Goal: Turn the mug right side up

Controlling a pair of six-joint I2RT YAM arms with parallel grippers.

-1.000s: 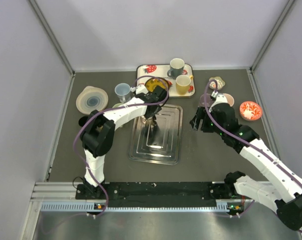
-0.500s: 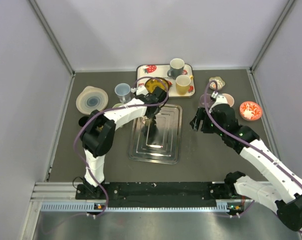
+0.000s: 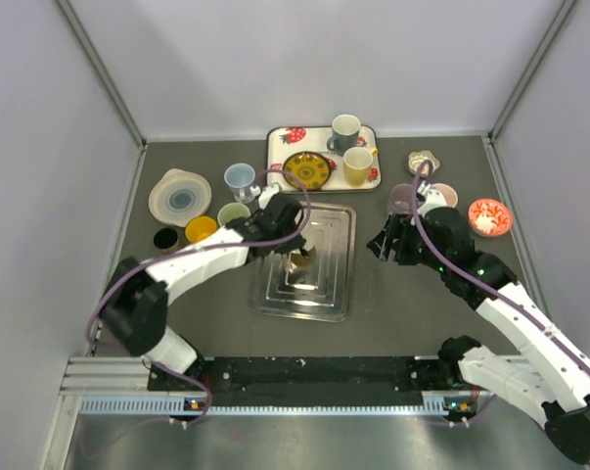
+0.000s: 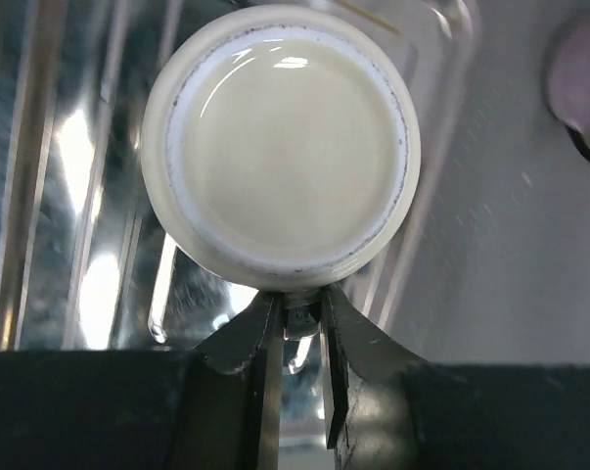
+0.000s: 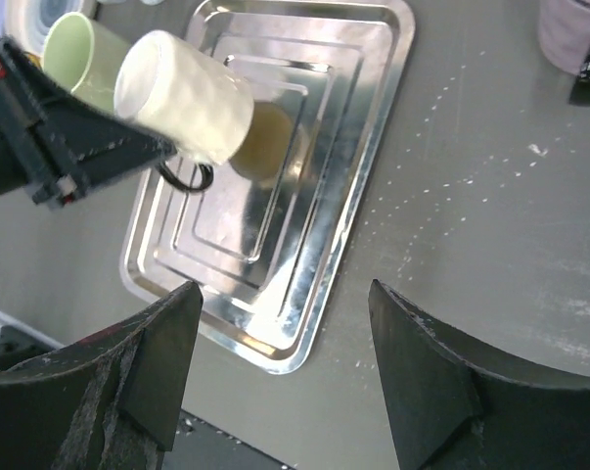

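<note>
A cream mug [image 4: 285, 147] hangs from my left gripper [image 4: 299, 304], which is shut on its handle; the left wrist view looks straight at the mug's flat base. In the right wrist view the mug [image 5: 182, 93] is off the silver tray [image 5: 314, 117] and tilted, base up and to the left, mouth down toward the tray. From above, the mug [image 3: 299, 259] and left gripper [image 3: 288, 243] are over the tray [image 3: 319, 294]. My right gripper [image 3: 381, 245] is open and empty, above the table just right of the tray; its jaws stand wide apart in its wrist view [image 5: 283, 286].
A floral tray [image 3: 287, 137] at the back holds two mugs and a yellow plate. A blue cup [image 3: 240, 178], green cup [image 3: 233, 212], yellow bowl [image 3: 201, 229] and clear lid [image 3: 179, 195] stand at the left. Pink cups [image 3: 404, 196] and a red bowl [image 3: 488, 216] stand at the right.
My left arm has drawn back toward the near side, its elbow swinging down and left, and the mug has come up off the tray. The right arm has barely moved.
</note>
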